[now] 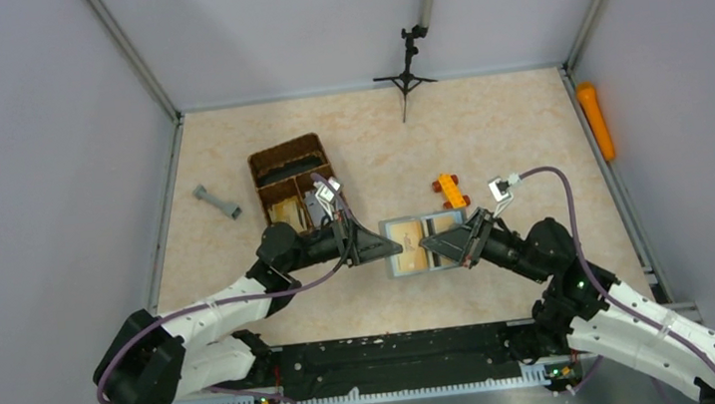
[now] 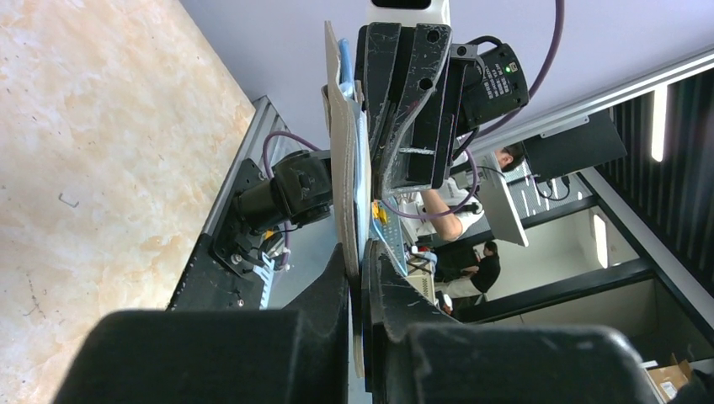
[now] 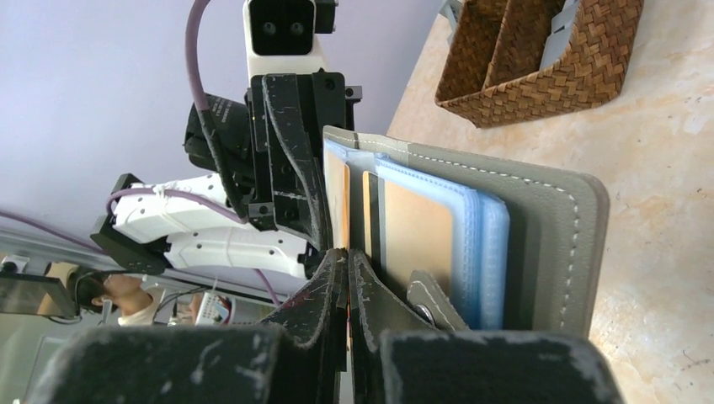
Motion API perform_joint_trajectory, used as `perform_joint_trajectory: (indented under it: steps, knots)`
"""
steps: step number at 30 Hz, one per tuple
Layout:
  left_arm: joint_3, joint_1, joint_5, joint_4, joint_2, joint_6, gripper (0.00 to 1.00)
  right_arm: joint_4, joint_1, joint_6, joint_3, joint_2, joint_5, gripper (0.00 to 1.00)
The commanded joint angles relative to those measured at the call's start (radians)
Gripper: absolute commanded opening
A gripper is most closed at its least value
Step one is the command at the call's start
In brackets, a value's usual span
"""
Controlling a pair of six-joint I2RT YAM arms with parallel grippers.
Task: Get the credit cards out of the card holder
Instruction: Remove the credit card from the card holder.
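The grey card holder point(image 1: 408, 247) lies open between both grippers, held well above the table. My left gripper point(image 1: 395, 249) is shut on the holder's left flap; in the left wrist view its jaws point(image 2: 359, 263) pinch the pale flap point(image 2: 342, 160) edge-on. My right gripper point(image 1: 428, 244) comes from the right and is shut at the middle of the open holder. Its closed tips point(image 3: 348, 257) sit between tan credit cards point(image 3: 417, 231) and the blue-rimmed sleeves. The holder's grey cover point(image 3: 543, 227) is to the right.
A brown wicker basket point(image 1: 293, 181) with three compartments stands behind my left arm. An orange toy brick point(image 1: 450, 190) lies just behind the holder. A grey dumbbell-shaped piece point(image 1: 217, 202) is at the left, a small tripod point(image 1: 406, 74) at the back, an orange cylinder point(image 1: 595, 120) by the right wall.
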Motion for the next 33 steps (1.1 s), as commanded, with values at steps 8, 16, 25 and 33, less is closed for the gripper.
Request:
perform_joint_trajectory:
  steps: [8,16,25,33]
  knots:
    - [-0.024,0.039,0.011,0.130,-0.032,-0.030,0.00,-0.092,-0.010,-0.024,0.009,-0.047,0.098,0.00]
    - [-0.027,0.046,0.032,0.145,-0.021,-0.044,0.00,0.011,-0.024,-0.015,-0.013,-0.005,0.003,0.20]
    - [-0.019,0.045,0.049,0.160,0.003,-0.049,0.00,0.164,-0.024,0.003,-0.029,0.102,-0.103,0.30]
    - [-0.018,0.045,0.065,0.197,0.024,-0.058,0.18,0.137,-0.025,0.007,-0.028,0.081,-0.060,0.00]
